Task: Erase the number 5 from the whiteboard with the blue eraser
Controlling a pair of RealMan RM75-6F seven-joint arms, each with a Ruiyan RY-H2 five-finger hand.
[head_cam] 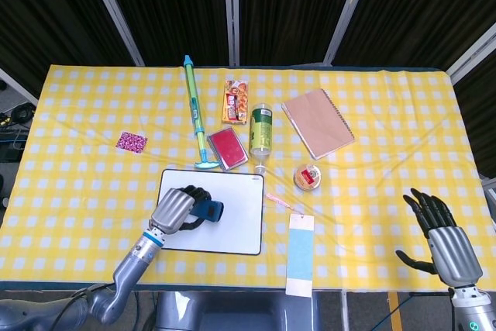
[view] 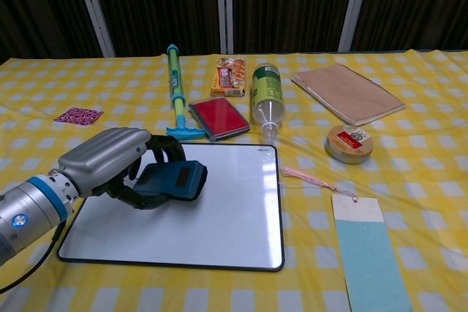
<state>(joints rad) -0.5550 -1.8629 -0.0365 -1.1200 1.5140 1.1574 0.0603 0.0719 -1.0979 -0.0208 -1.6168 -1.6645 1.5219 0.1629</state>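
Note:
The whiteboard (head_cam: 236, 226) (view: 219, 217) lies flat near the table's front edge, and its visible surface is blank white. My left hand (head_cam: 177, 209) (view: 110, 157) grips the blue eraser (head_cam: 210, 210) (view: 175, 180) and holds it on the board's left-middle part. No written number shows on the uncovered board. My right hand (head_cam: 443, 239) hangs off the table's front right corner with its fingers spread and nothing in them; the chest view does not show it.
Behind the board lie a green-blue pump (head_cam: 194, 110), a red case (head_cam: 227, 147), a snack pack (head_cam: 235, 101), a green bottle (head_cam: 261, 129), a brown notebook (head_cam: 318, 122) and a round tin (head_cam: 308, 177). A blue-white strip (head_cam: 299, 253) and pink cord (head_cam: 279, 201) lie right of the board.

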